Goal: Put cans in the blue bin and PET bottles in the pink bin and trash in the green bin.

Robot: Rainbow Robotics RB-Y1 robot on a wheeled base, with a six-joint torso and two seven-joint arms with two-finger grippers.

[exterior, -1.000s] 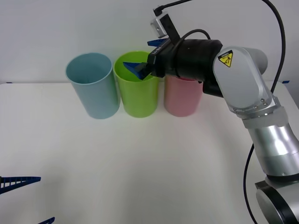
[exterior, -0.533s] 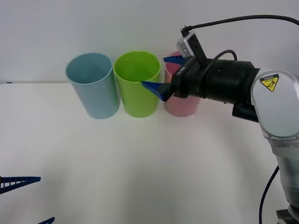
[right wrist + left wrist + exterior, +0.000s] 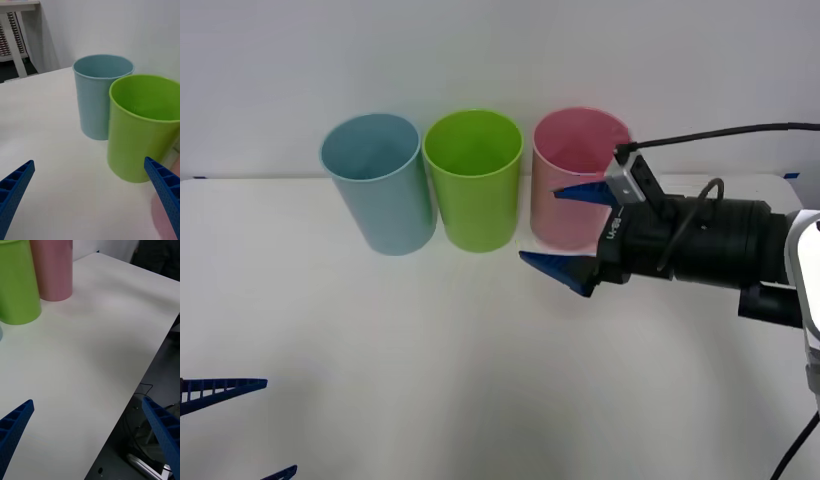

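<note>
The right end effector (image 3: pixel 572 230), fingers apart and empty, is hovering before the tall pink bin (image 3: pixel 578 160), beside the lime-green bin (image 3: pixel 473 180).

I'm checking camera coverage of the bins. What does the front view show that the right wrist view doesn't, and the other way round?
Front view alone: the whole pink bin with its open mouth, and the left gripper parked at the near left table edge. Right wrist view alone: a white rack off the table's far corner. Both: the blue bin, the green bin and the open, empty right gripper.
</note>
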